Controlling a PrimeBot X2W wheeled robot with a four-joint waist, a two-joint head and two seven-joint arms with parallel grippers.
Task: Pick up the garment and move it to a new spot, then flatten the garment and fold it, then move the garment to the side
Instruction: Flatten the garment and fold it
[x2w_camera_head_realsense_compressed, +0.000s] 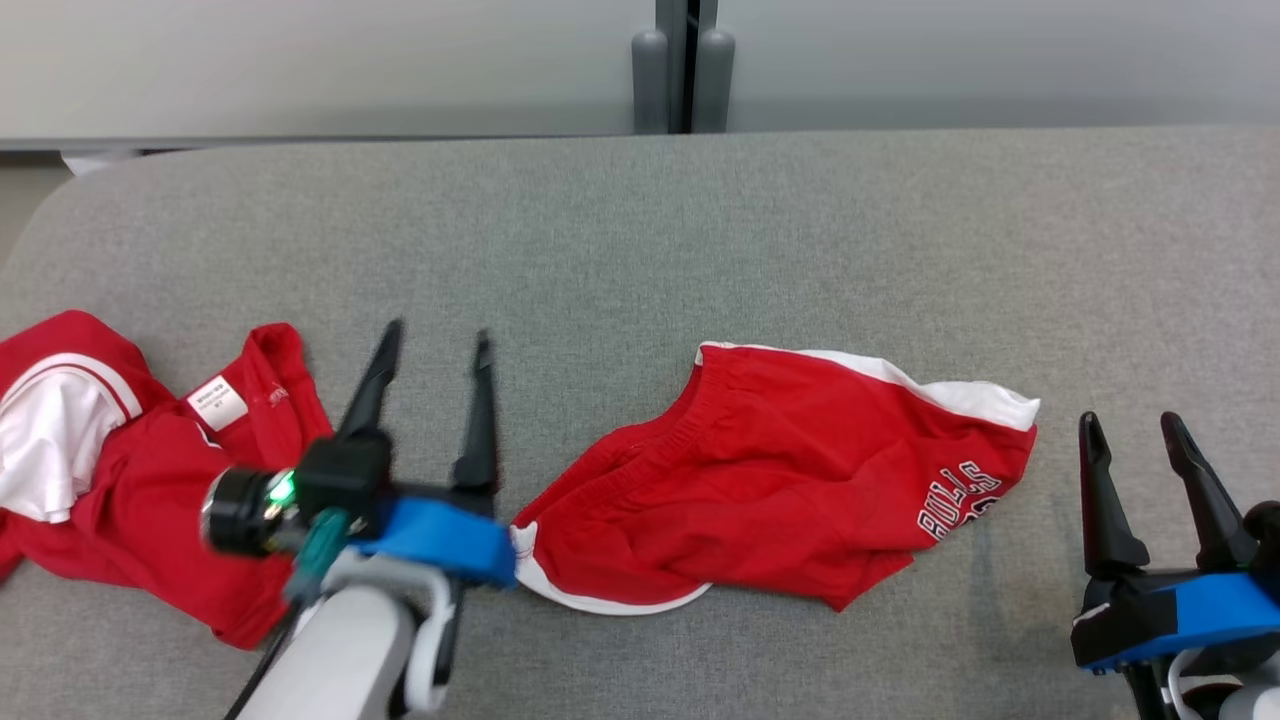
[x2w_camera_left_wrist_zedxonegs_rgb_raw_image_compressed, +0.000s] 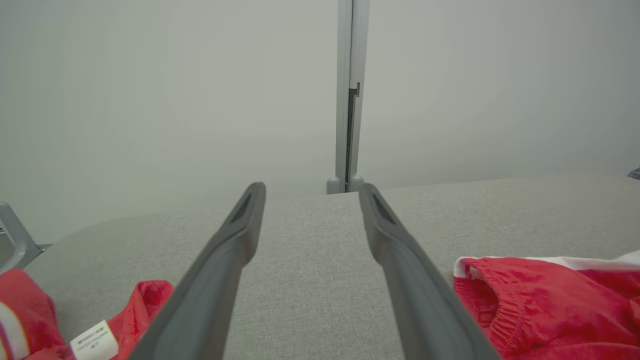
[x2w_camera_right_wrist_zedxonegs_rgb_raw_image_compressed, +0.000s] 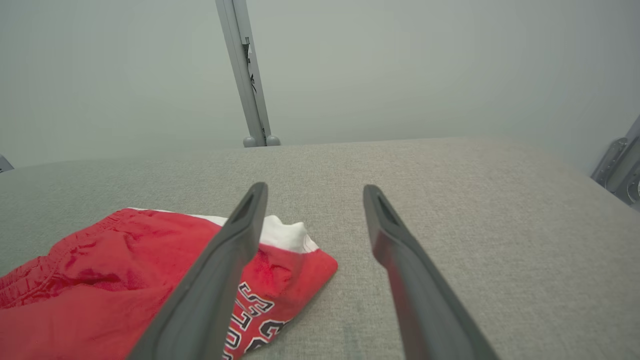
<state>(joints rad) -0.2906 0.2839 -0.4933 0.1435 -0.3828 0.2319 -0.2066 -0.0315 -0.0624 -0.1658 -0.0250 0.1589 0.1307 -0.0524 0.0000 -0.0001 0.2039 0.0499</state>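
Observation:
The garment (x2w_camera_head_realsense_compressed: 780, 470) is a pair of red shorts with white trim and "BULLS" lettering, lying crumpled in the middle of the grey padded table (x2w_camera_head_realsense_compressed: 640, 230). In the left wrist view the shorts' waistband (x2w_camera_left_wrist_zedxonegs_rgb_raw_image_compressed: 550, 300) lies to the right of my fingers. The shorts (x2w_camera_right_wrist_zedxonegs_rgb_raw_image_compressed: 100, 290) lie at the lower left of the right wrist view, partly behind one finger. My left gripper (x2w_camera_head_realsense_compressed: 437, 335) hovers open just left of the shorts, nothing between its fingers (x2w_camera_left_wrist_zedxonegs_rgb_raw_image_compressed: 311, 189). My right gripper (x2w_camera_head_realsense_compressed: 1130, 420) stands open just right of the shorts' lettered end, also holding nothing (x2w_camera_right_wrist_zedxonegs_rgb_raw_image_compressed: 314, 187).
A second red and white garment (x2w_camera_head_realsense_compressed: 150, 500) with a white label (x2w_camera_head_realsense_compressed: 217, 402) lies bunched at the table's left edge, left of my left gripper (x2w_camera_left_wrist_zedxonegs_rgb_raw_image_compressed: 145, 300). A grey post (x2w_camera_head_realsense_compressed: 685, 70) stands behind the table's far edge. Bare grey surface stretches behind and to the right.

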